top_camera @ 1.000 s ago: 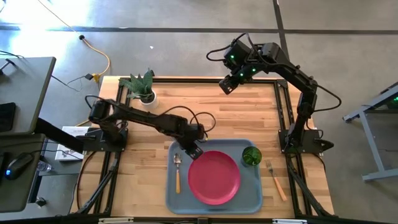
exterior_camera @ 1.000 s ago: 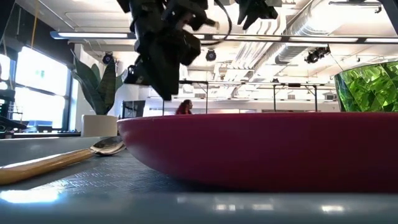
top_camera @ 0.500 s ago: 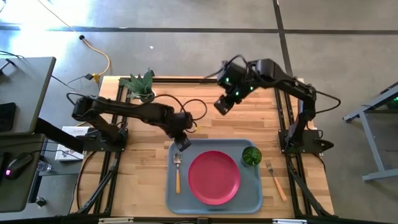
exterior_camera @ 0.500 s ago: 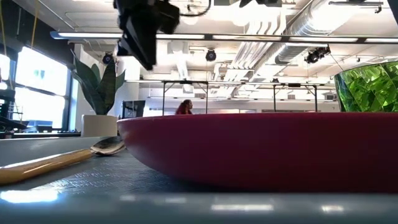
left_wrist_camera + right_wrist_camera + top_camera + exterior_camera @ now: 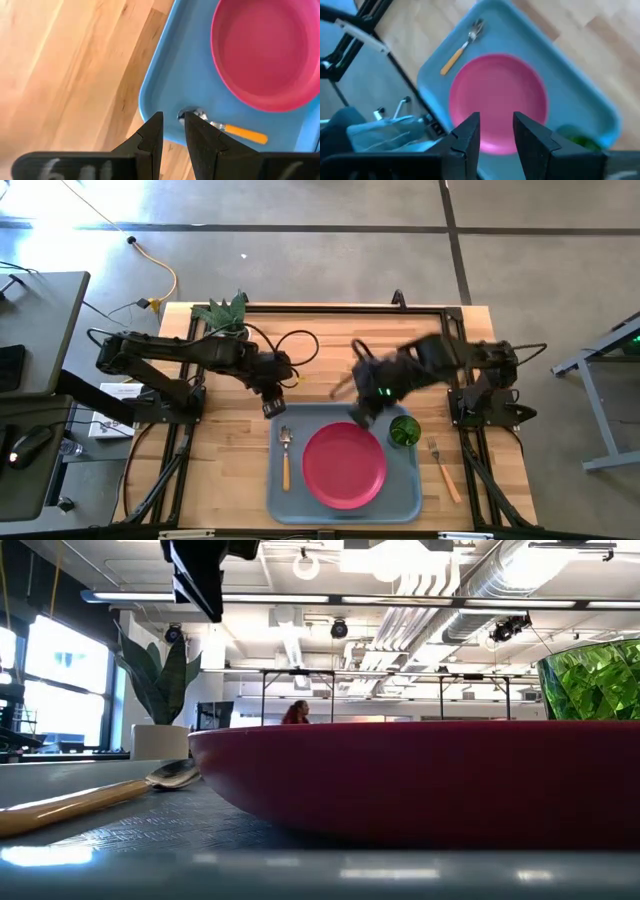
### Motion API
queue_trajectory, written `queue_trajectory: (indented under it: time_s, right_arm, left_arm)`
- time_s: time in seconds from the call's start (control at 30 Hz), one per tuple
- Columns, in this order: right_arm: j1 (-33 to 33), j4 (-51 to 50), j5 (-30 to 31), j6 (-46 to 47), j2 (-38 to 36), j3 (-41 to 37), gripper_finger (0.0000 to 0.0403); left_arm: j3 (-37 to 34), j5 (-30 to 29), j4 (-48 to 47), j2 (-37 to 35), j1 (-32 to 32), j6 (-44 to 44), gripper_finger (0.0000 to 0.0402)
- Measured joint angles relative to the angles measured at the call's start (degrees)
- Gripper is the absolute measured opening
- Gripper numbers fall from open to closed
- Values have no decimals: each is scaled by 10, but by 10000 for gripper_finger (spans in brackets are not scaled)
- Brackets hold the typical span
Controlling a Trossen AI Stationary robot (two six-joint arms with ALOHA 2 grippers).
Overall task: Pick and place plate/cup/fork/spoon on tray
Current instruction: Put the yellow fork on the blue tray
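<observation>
Since a second ago your left gripper (image 5: 271,406) pulled back off the tray (image 5: 408,498) toward 10 o'clock, fingers a narrow gap apart, empty. Right gripper (image 5: 360,416) swung across to the tray's 12 o'clock edge, fingers apart, empty. High view: plate (image 5: 344,464), spoon (image 5: 285,457), cup (image 5: 404,430) on tray; fork (image 5: 443,470) off it at 3 o'clock. Low view: plate (image 5: 420,775) fills foreground.

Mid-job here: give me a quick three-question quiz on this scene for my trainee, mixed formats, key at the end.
1. True or false: the fork lies on the tray.
2. Which sits at the tray's right edge, beside the plate? A) spoon B) cup C) plant pot
3. Fill in: the right gripper hangs over the tray's far edge, and its fingers hold ____.

Key
1. False; it lies on the table, right of the tray.
2. B, the cup; the spoon lies left of the plate.
3. Nothing.
</observation>
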Motion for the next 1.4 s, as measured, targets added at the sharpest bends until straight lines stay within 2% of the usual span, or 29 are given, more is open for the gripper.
queue_trajectory:
  time_s: [0.3,0.4,0.77,1.1,1.4]
  right_arm:
    - [152,0,59,215,9,0,108]
    - [192,0,62,277,23,0,108]
    - [282,0,61,441,72,0,108]
    - [311,0,60,461,105,0,108]
    - [310,0,94,383,83,-1,108]
  left_arm:
    - [0,-4,-2,1,0,56,70]
    - [0,-4,-2,1,0,69,70]
    - [0,-4,-2,1,0,93,70]
    - [0,-4,0,1,0,96,70]
    - [0,-4,0,1,0,95,70]
